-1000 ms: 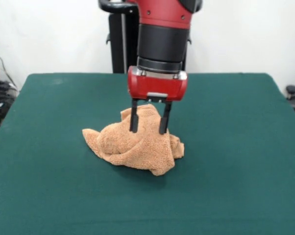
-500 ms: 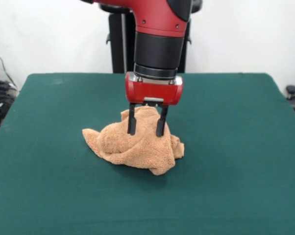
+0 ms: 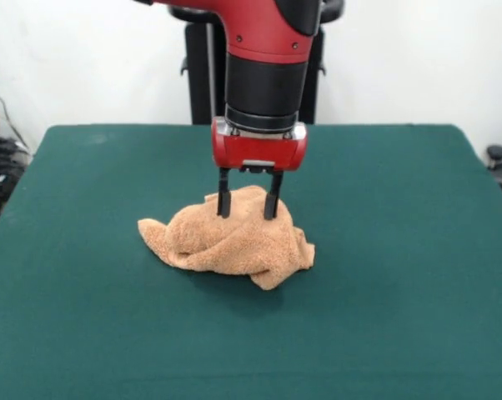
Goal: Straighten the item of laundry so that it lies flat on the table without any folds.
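Note:
The orange-tan towel [image 3: 230, 242] lies crumpled in a heap near the middle of the dark green table [image 3: 401, 250], with folds and a corner sticking out to the left. My gripper [image 3: 248, 214] hangs straight down over the heap's far top. Its two black fingers [image 3: 224, 200] stand apart, open, with the tips at the towel's upper hump, which shows between them. I cannot tell whether the tips press into the cloth.
The robot's black pedestal [image 3: 203, 75] stands behind the table's far edge. A dark object [image 3: 497, 154] sits beyond the table's right side, and cables [image 3: 1, 158] hang off its left.
My gripper has shifted slightly left and away, and its tips now sit a little higher on the heap. The fingers stay apart. The towel's folds have shifted only slightly.

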Robot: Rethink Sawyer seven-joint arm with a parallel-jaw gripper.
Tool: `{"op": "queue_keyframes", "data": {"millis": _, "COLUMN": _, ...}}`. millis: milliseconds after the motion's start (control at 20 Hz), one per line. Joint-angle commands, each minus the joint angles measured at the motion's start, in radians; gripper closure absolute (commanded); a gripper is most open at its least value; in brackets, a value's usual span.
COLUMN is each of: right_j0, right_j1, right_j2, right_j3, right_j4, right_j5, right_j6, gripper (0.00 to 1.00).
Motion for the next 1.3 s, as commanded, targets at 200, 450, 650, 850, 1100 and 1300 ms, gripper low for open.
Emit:
{"op": "queue_keyframes", "data": {"millis": 200, "right_j0": -0.005, "right_j1": 0.004, "right_j2": 0.121, "right_j3": 0.133, "right_j4": -0.009, "right_j5": 0.113, "right_j6": 0.06, "gripper": 0.0}}
{"op": "queue_keyframes", "data": {"millis": 450, "right_j0": 0.027, "right_j1": 0.008, "right_j2": 0.087, "right_j3": 0.134, "right_j4": -0.023, "right_j5": 0.004, "right_j6": 0.12, "gripper": 1.0}}
{"op": "queue_keyframes", "data": {"millis": 650, "right_j0": 0.005, "right_j1": 0.01, "right_j2": 0.114, "right_j3": 0.156, "right_j4": -0.027, "right_j5": -0.074, "right_j6": 0.126, "gripper": 1.0}}
{"op": "queue_keyframes", "data": {"millis": 850, "right_j0": 0.016, "right_j1": 0.039, "right_j2": 0.106, "right_j3": 0.129, "right_j4": -0.024, "right_j5": -0.101, "right_j6": 0.134, "gripper": 1.0}}
{"op": "queue_keyframes", "data": {"millis": 1100, "right_j0": 0.033, "right_j1": 0.036, "right_j2": 0.084, "right_j3": 0.119, "right_j4": -0.017, "right_j5": -0.078, "right_j6": 0.13, "gripper": 0.0}}
{"op": "queue_keyframes", "data": {"millis": 1300, "right_j0": 0.023, "right_j1": 0.042, "right_j2": 0.093, "right_j3": 0.114, "right_j4": -0.024, "right_j5": -0.065, "right_j6": 0.109, "gripper": 0.0}}
